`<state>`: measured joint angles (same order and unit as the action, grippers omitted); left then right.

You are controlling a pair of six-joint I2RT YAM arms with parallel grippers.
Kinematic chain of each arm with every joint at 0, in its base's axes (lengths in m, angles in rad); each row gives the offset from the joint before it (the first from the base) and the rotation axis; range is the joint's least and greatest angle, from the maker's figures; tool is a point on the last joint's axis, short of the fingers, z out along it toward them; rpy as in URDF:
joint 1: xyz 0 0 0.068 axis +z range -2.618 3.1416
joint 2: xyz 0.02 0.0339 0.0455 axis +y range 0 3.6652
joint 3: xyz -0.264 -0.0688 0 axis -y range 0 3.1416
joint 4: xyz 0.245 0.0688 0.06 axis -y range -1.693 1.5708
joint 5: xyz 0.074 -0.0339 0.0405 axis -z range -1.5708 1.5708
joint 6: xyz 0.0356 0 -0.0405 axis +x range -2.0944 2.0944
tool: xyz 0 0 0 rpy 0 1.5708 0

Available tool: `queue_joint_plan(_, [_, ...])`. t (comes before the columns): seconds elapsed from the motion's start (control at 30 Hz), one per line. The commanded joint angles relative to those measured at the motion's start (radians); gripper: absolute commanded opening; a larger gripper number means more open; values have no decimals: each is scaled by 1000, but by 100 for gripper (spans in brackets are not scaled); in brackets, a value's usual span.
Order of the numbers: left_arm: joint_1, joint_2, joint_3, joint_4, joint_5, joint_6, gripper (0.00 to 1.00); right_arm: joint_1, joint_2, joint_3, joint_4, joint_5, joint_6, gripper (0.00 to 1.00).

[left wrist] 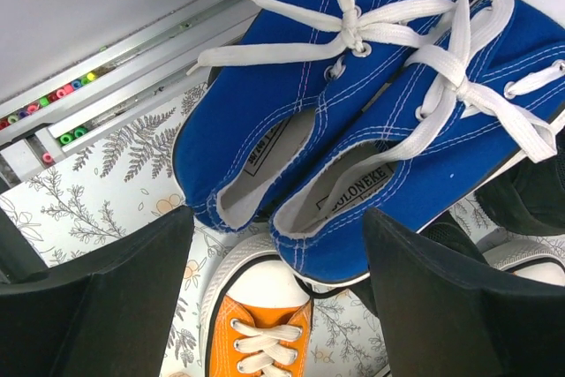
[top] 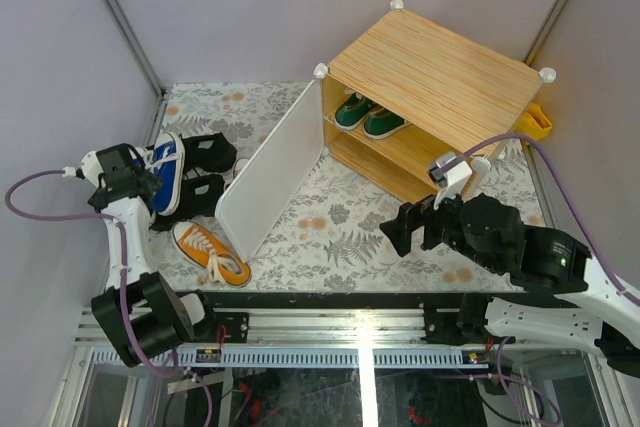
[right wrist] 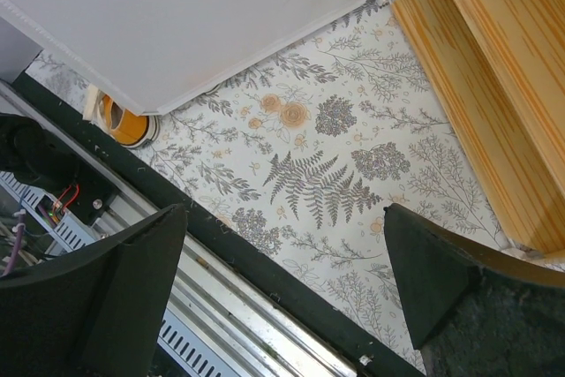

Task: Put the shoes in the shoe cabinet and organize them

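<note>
Your left gripper (left wrist: pixel 278 253) hangs open-jawed over the heels of the blue canvas sneakers with white laces (left wrist: pixel 371 130) at the tabletop's left edge, spread wide, probably to take both together. The light wood shoe cabinet (top: pixel 440 72) sits at the far right corner, its white door panel (top: pixel 275 167) swung aside for access; your right gripper (right wrist: pixel 282 245) hovers open and empty

Yellow object (top: pixel 535 123) sits by the fern-print cloth (top: pixel 340 232).

There are blue sneakers (left wrist: pixel 371 121), an orange sneaker (top: pixel 210 252), a fern-print tablecloth (right wrist: pixel 318 174).
</note>
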<state>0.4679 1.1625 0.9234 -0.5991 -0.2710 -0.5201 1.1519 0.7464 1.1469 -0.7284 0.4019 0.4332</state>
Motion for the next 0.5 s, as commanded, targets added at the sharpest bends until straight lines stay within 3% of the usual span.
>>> queue_joint_plan(0.0, [8,25,-18,77,22,-3,75,2,24,-7,25,13,11,100])
queue_joint_plan(0.47, [22,124,-34,101,40,-18,76,2,14,-38,50,20,16,100])
